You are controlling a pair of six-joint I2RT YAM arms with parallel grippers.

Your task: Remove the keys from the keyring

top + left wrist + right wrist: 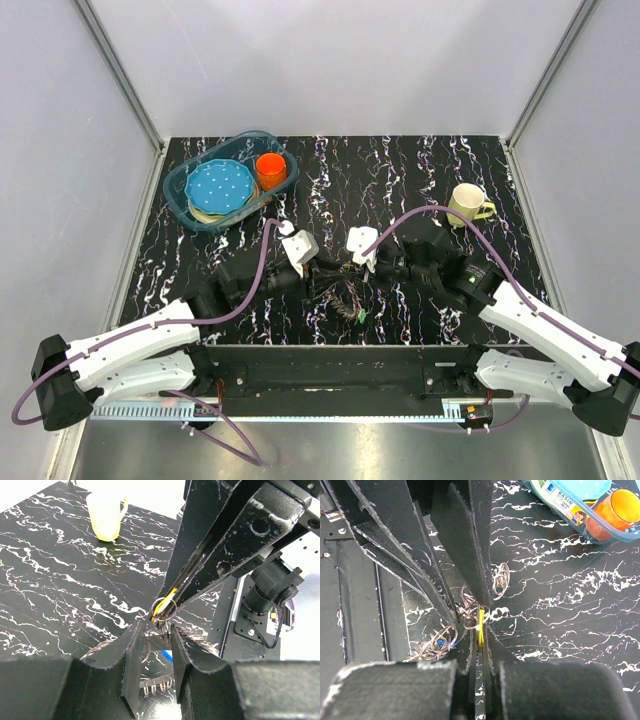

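Silvery keyring point(165, 608) pinched by right tool point(480, 626), pressed together; left tool point(155, 633) part-spread astride keys point(163, 628), grip unclear.

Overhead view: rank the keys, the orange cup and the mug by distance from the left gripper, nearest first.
1. keys on the keyring, right at the left gripper, centre front.
2. orange cup, back left, in the basin.
3. mug, back right, across the table.
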